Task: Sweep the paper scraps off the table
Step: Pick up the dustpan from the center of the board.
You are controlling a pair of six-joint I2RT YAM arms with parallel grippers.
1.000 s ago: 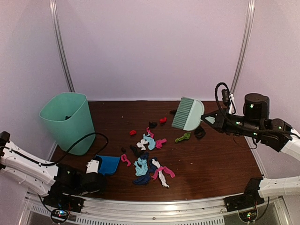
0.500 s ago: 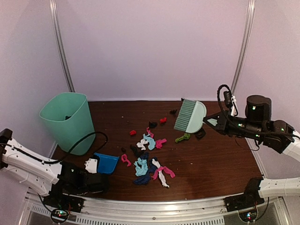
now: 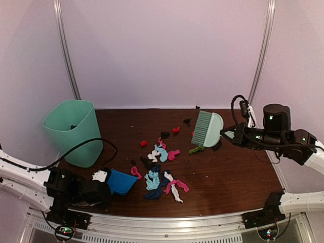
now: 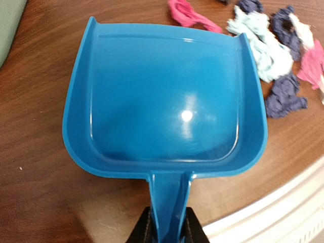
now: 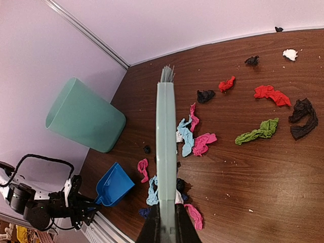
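Paper scraps (image 3: 161, 172) in red, pink, cyan, white, green, navy and black lie scattered over the middle of the dark wood table (image 3: 238, 172). They also show in the right wrist view (image 5: 195, 142) and at the top right of the left wrist view (image 4: 268, 50). My left gripper (image 3: 96, 188) (image 4: 168, 230) is shut on the handle of the blue dustpan (image 3: 121, 181) (image 4: 164, 96), which is held low over the table just left of the scraps. My right gripper (image 3: 230, 134) (image 5: 167, 225) is shut on the pale green hand brush (image 3: 206, 128) (image 5: 166, 147), held in the air over the table's right back part.
A mint-green bin (image 3: 74, 130) (image 5: 83, 115) stands at the back left. The silver frame edge (image 3: 167, 223) runs along the front, close in front of the dustpan handle. White walls close the back and sides.
My left gripper has moved the dustpan right, closer to the scraps. My right gripper with the brush has drifted slightly right and down.
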